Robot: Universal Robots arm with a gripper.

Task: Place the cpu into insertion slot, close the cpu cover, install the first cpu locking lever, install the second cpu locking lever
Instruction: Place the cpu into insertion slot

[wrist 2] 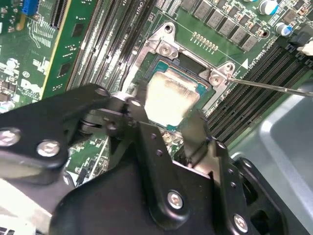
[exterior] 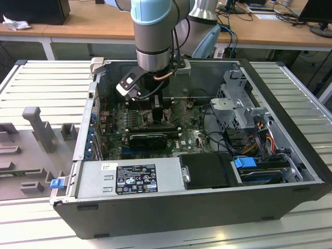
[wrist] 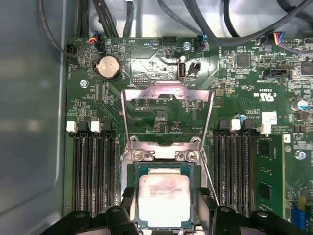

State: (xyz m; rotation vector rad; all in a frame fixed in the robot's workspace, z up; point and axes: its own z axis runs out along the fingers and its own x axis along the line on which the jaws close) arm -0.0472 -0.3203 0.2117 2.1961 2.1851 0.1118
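cpu (wrist: 164, 196) in socket (wrist 2: 188, 62) w/ gripper (wrist 2: 167, 115) astride it.
cpu cover (wrist: 167, 115) swung back, prob. to leave socket clear for seating; gripper open.

Robotics lab: cabled desks (exterior: 93, 23), opened computer (exterior: 181, 212)

exterior view wide — both wrist views over cpu (wrist: 164, 198) (wrist 2: 168, 98)

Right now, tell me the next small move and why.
Probably ease the gripper straight up, watching that the pale silvery square cpu stays down: it looks squared within the socket, the gripper straddles it, and the thin silvery hinged cpu cover lies flipped open beyond it.
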